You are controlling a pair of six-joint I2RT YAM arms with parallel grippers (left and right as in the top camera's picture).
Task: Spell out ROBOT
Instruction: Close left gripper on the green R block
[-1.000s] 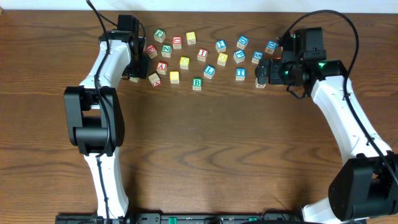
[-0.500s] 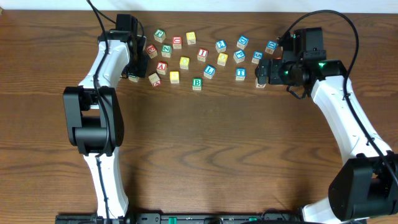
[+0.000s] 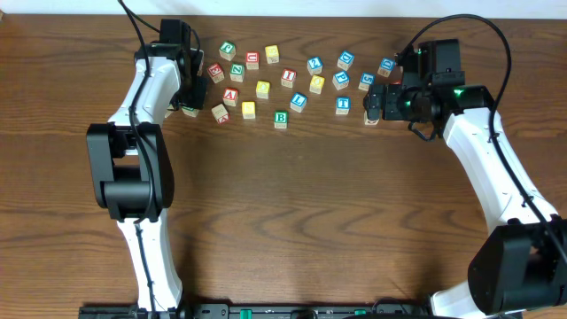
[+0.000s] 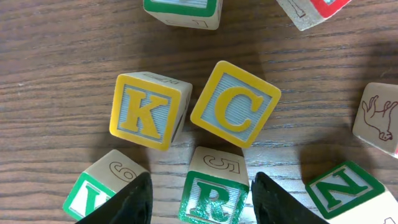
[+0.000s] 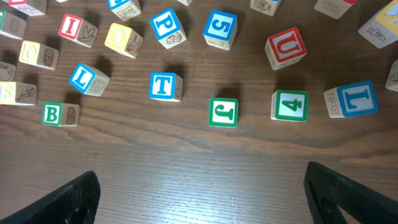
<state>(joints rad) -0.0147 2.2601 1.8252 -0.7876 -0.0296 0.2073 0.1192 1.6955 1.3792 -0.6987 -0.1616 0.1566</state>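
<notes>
At the far end of the table, the green R cube (image 4: 213, 200) is straddled by the left gripper (image 4: 200, 186). Its jaws are held partly spread, one finger almost against the cube and the other a little apart, so nothing is pinched yet. A green N cube (image 4: 344, 193) is crowded just outside one finger, and a yellow C cube (image 4: 235, 104) just ahead of the R. If the jaws are closed off-centre, the R could be twisted askew or a neighbour nudged. The right gripper (image 5: 202, 193) is held wide apart and empty, with the B cube (image 5: 59, 114) and T cube (image 5: 164, 86) well ahead of its jaws.
</notes>
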